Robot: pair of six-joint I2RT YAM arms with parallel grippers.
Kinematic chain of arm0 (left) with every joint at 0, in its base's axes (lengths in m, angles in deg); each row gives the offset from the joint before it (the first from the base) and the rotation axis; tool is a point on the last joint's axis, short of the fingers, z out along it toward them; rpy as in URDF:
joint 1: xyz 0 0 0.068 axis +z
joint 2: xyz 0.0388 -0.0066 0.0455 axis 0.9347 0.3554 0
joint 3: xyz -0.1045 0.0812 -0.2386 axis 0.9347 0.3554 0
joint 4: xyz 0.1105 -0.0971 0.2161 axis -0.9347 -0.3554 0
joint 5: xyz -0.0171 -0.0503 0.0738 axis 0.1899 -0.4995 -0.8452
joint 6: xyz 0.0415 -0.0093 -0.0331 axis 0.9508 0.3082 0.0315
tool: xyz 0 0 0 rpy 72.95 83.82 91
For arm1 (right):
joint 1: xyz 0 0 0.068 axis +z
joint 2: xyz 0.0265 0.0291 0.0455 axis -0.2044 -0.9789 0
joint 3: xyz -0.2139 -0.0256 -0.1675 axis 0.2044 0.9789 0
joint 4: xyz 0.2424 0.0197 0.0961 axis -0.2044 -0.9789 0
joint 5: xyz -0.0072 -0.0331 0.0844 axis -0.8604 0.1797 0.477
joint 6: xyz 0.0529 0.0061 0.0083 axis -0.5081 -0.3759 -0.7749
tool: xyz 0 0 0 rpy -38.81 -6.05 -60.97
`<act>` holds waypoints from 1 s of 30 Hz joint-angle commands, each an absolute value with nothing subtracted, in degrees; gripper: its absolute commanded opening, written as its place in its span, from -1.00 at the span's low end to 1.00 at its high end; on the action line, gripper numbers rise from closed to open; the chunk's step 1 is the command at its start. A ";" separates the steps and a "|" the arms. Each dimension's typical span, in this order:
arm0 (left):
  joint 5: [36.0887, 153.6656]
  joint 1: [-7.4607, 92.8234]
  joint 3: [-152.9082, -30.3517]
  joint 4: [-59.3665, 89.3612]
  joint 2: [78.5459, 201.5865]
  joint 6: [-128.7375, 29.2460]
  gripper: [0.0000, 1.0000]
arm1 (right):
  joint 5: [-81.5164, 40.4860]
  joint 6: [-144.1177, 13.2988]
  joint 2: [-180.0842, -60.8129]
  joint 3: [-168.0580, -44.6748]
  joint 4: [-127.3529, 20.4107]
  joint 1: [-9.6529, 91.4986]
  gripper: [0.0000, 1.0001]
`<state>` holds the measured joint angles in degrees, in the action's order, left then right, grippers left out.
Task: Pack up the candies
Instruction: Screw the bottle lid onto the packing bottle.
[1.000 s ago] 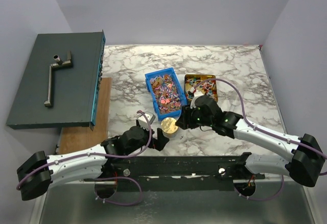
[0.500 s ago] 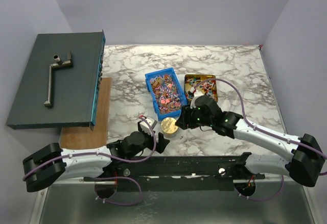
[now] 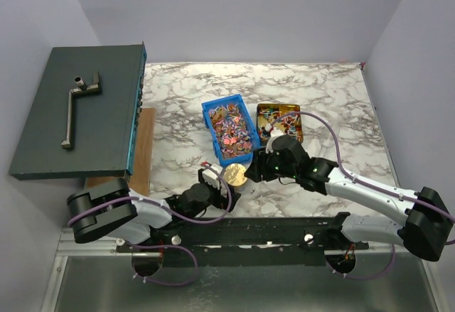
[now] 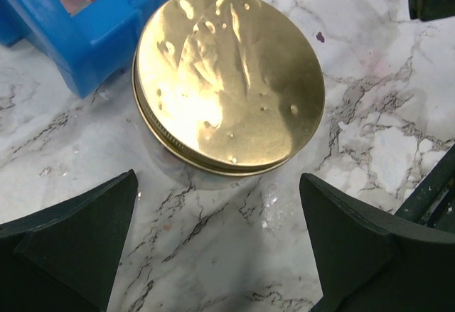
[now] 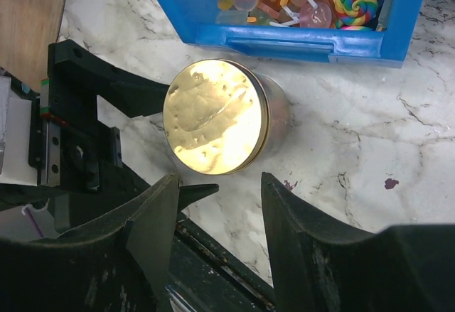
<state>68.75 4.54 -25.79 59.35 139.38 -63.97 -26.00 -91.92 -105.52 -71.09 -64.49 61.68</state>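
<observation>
even bright overhead light; strong glare on gold lid (image 4: 227,88); soft shadows; near tool fingers (image 4: 67,248) blurred.

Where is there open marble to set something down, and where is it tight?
Bare marble lies beyond the blue bin and gold tin at the far edge, between the wooden board and the bin, and right of the tin. Crowded: the near middle, where the left claw and right claw flank the gold-lidded jar.

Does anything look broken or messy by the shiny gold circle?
The round gold lid beside the blue bin looks a bit battered: its top has little dents and wrinkles instead of being smooth. There is also a tiny purple spot on the marble table nearby.
</observation>
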 commanded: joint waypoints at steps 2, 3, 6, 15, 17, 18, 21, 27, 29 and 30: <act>66.42 4.17 -24.57 78.31 148.99 -62.33 0.97 | -26.31 -91.12 -104.22 -70.00 -63.07 61.94 0.08; 66.49 4.19 -24.33 80.72 150.56 -61.81 0.97 | -26.39 -91.06 -104.23 -69.85 -63.06 61.92 0.09; 66.02 4.14 -23.24 89.82 155.76 -60.39 0.97 | -26.47 -90.78 -103.85 -69.53 -62.97 61.90 0.10; 65.10 4.05 -22.75 103.99 168.27 -58.29 0.97 | -26.31 -89.88 -103.61 -68.82 -62.90 61.89 0.13; 65.94 3.97 -23.66 104.34 169.85 -57.39 0.97 | -26.22 -89.80 -103.70 -68.63 -62.78 61.89 0.14; 66.14 3.82 -23.96 104.39 170.33 -57.28 0.97 | -26.09 -89.80 -103.70 -68.68 -62.88 61.89 0.14; 66.74 3.40 -24.98 104.37 171.70 -56.17 0.97 | -26.20 -89.82 -103.32 -68.38 -63.23 61.93 0.15; 68.17 3.04 -26.16 104.37 172.84 -54.37 0.95 | -26.70 -89.80 -101.63 -67.65 -64.23 61.89 0.17; 69.36 2.89 -26.63 104.32 173.09 -53.55 0.90 | -26.92 -89.80 -101.16 -67.46 -64.71 61.94 0.17; 69.92 2.71 -26.90 104.32 173.13 -53.02 0.88 | -27.05 -89.84 -100.86 -67.37 -65.01 61.89 0.17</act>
<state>66.28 3.58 -26.73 100.05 170.90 -53.83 -26.03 -90.52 -102.57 -68.38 -63.90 61.68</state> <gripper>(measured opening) 0.964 0.584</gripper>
